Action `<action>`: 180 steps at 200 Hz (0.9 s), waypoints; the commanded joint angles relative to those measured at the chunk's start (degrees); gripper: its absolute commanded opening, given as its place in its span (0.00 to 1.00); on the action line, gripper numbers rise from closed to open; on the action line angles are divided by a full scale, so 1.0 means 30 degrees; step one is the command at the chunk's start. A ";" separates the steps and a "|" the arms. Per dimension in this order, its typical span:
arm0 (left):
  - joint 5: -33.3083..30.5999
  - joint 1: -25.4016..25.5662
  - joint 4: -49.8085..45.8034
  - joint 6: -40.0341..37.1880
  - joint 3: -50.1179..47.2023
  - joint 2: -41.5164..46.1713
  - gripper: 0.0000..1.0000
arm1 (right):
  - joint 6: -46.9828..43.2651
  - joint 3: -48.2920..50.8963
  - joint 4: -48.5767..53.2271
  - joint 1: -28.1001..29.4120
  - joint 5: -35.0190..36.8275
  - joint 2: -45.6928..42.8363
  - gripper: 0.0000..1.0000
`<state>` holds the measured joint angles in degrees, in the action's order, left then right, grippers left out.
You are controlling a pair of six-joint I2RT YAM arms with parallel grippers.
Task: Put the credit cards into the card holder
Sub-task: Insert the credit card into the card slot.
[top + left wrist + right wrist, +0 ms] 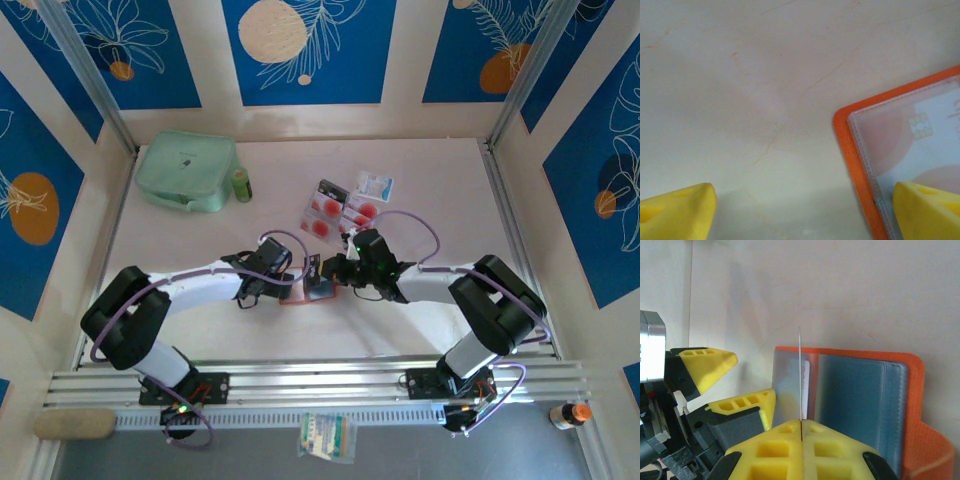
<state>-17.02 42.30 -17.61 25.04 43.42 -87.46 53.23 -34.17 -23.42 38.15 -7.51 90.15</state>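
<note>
The orange card holder (303, 297) lies open on the table between the two arms, its clear sleeves (860, 405) facing up. One credit card (932, 135) with a chip sits inside a sleeve. My right gripper (801, 422) is shut on another credit card (800, 375), seen edge-on and upright over the holder's left sleeve. My left gripper (804, 192) is open at the holder's corner (845, 145), with one yellow finger (927, 210) over the sleeve and the other (677, 212) over bare table. Several loose credit cards (330, 208) lie behind the grippers.
A mint-green zip pouch (187, 170) and a small green bottle (241, 185) stand at the back left. A blue-white packet (376, 185) lies beside the loose cards. Off the table's near edge are a sponge (75, 423), a packet (327, 436) and a small bottle (570, 412).
</note>
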 commanded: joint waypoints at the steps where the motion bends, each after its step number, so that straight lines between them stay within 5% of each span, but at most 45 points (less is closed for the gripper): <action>1: -0.0283 0.0187 -0.0189 0.0176 -0.0293 0.0010 0.90 | 0.0169 -0.0529 -0.0593 0.0144 0.0038 0.0431 0.00; 180: -0.0198 0.0194 0.0028 0.0236 -0.0396 0.0058 0.90 | 0.0311 -0.0220 -0.1276 0.0608 -0.0486 0.1783 0.00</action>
<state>-17.02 42.30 -17.39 25.15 43.16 -87.46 54.30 -34.89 -26.46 39.13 -7.99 94.00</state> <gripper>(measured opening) 0.903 0.044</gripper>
